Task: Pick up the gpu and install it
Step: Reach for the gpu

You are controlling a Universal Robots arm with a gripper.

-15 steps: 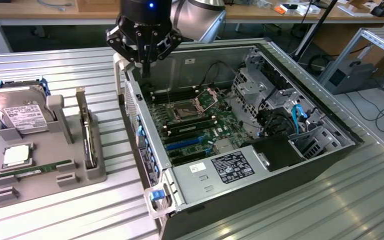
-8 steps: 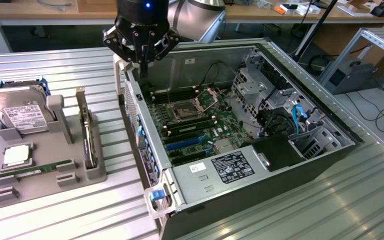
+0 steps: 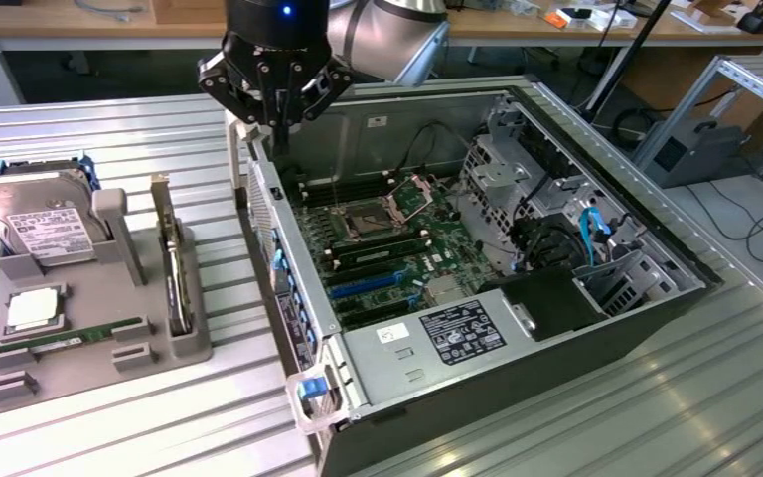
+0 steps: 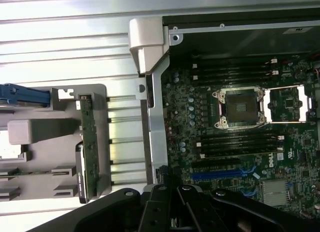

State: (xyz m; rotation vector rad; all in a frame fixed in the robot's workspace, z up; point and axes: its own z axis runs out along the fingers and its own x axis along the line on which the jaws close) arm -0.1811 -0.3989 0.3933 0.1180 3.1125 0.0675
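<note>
Hovering over the tray-side wall of the open computer case (image 3: 395,397) in the exterior view, the gripper (image 3: 275,134) is clenched on nothing. The gpu (image 3: 170,263) stands on edge in the gray tray (image 3: 83,373), near a white-labelled hard drive (image 3: 44,234) whose print is unreadable. In the wrist view, the gpu (image 4: 87,147) sits slotted there, and the motherboard (image 4: 200,117) bears a white Dell mark.

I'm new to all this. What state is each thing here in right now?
Claw: shut, holding nothing, above the case's edge.
GPU: standing on edge in the grey holder, untouched.
Hard drive: upright in the holder.
RAM stick: standing on its long edge in the holder.
Computer case: on its side, side panel off.
CPU socket: cover flipped open, empty.
</note>
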